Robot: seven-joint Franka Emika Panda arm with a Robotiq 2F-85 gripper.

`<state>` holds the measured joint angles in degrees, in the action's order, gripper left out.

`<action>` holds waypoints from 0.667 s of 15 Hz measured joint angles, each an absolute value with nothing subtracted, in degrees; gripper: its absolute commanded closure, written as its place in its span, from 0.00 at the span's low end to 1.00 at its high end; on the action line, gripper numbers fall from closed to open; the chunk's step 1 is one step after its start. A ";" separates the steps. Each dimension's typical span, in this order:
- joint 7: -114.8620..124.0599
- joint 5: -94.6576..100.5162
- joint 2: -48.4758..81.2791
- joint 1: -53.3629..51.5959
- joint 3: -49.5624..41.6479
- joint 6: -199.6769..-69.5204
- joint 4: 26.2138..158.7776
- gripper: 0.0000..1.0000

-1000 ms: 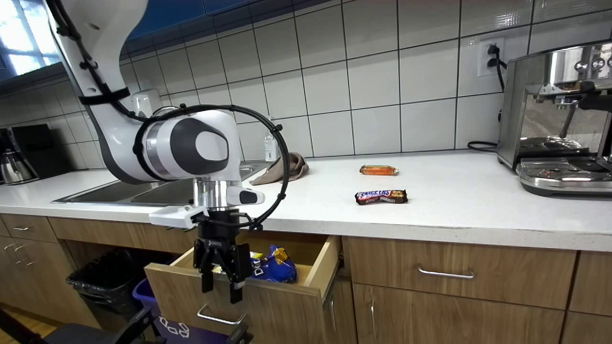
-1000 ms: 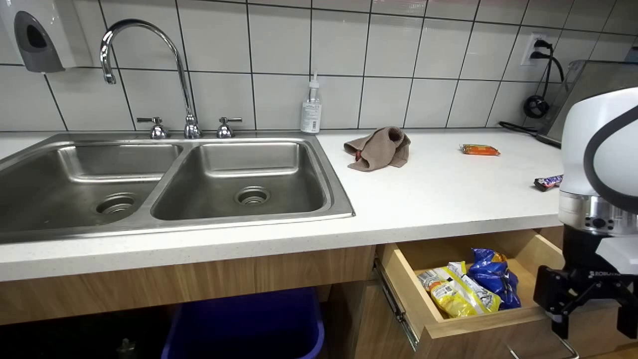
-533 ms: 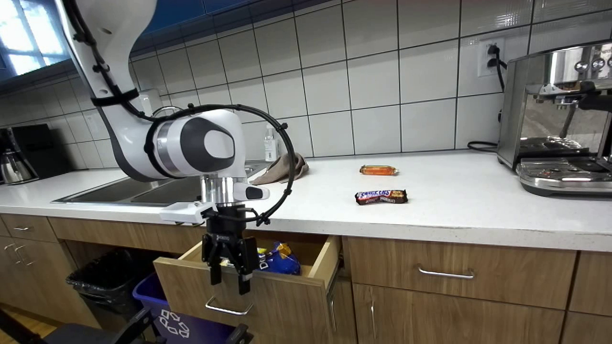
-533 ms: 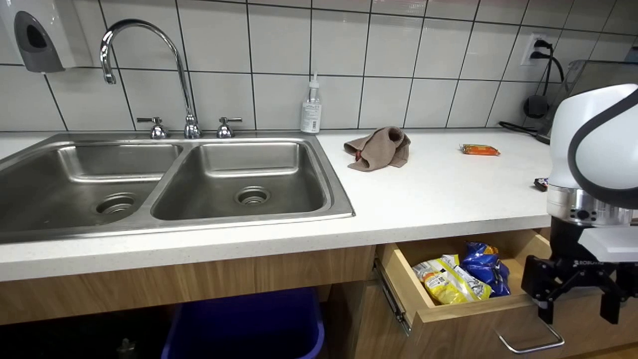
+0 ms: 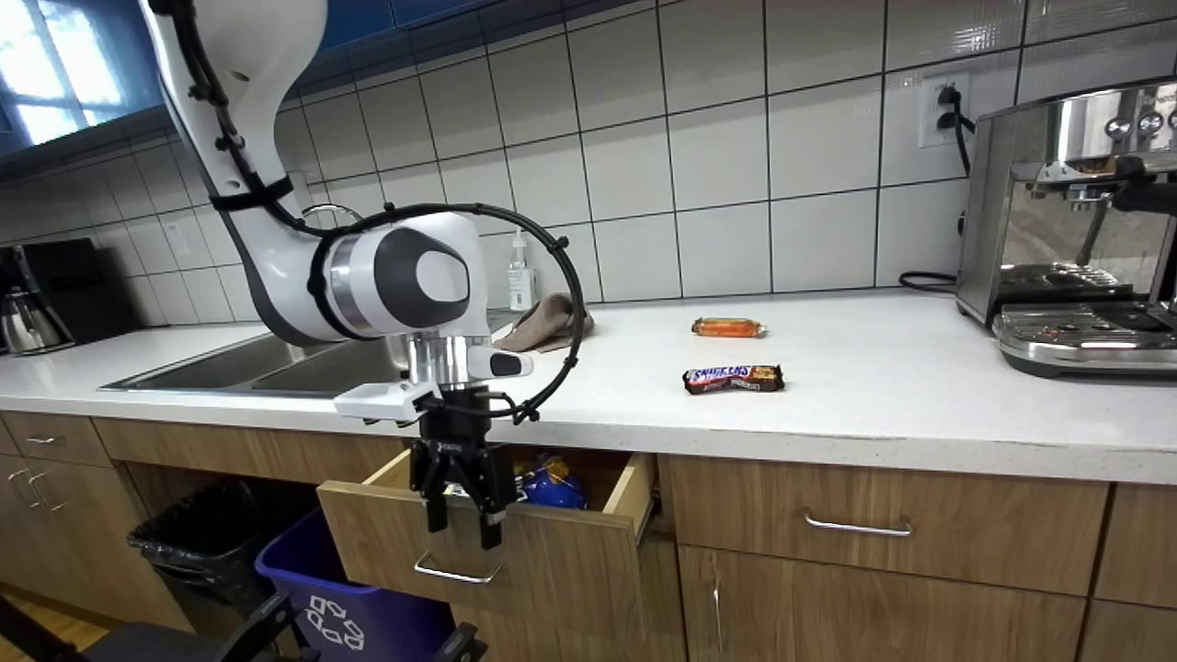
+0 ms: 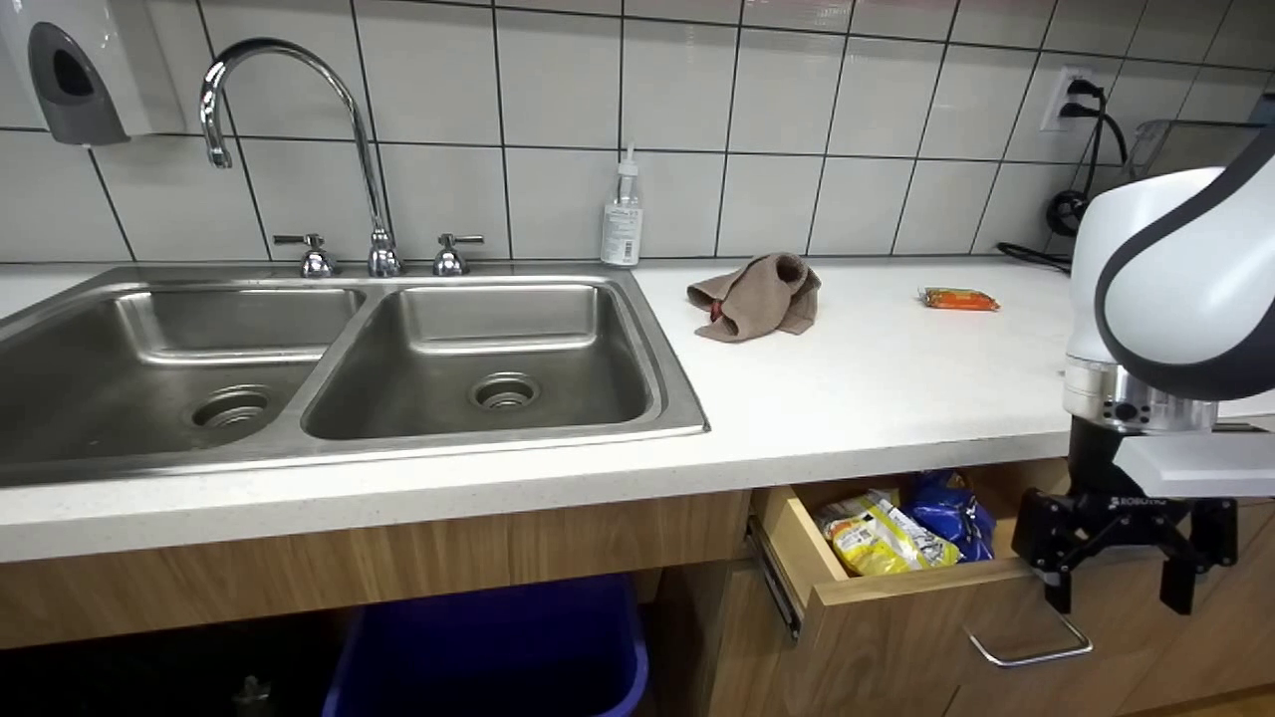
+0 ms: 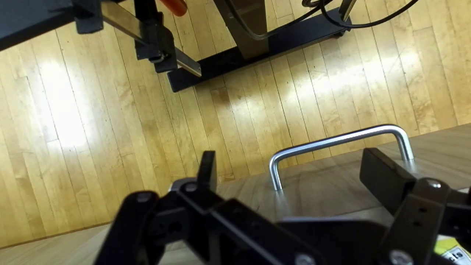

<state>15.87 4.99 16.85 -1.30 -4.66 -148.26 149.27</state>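
Item 1, drawer [image 5: 570, 570]: wooden, lower middle of an exterior view, partly out of its cabinet [image 5: 664, 588]. I see it point toward the bottom edge and a little leftward; the long axis of its front runs left to right, dropping slightly rightward.

Item 2, handle [image 7: 335, 141]: metal, on the drawer's front, right of centre in the wrist view. Long axis climbs gently left to right; the bar stands off toward the top edge.

Item 3, my gripper [image 5: 464, 524]: fingers [image 7: 384, 176] spread wide, pointing down at the drawer's front, just above the handle in an exterior view. Touching the wood or not, I cannot tell.

Item 4, yellow bag [image 6: 889, 543] and blue bag [image 6: 946, 513]: side by side in the drawer, lower right of an exterior view.

Item 5, Snickers [image 5: 733, 379] and orange packet [image 5: 727, 327]: on the counter [image 5: 883, 386], right of centre, unmoved.

Differences from a second ago: the drawer sits further into the cabinet, its front higher in both exterior views. My gripper sits further in with it, fingers as wide as then. The bags ride inward too. More of the bin [image 5: 391, 611] shows at lower left.
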 measured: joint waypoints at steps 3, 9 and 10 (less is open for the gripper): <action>15.87 4.99 17.63 -1.60 -4.93 -148.23 148.19 0.00; 15.88 4.92 19.42 -1.82 -5.09 -148.23 145.64 0.00; 15.88 4.91 19.78 -1.85 -5.12 -148.22 145.13 0.00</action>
<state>15.88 4.91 19.78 -1.85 -5.12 -148.22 145.13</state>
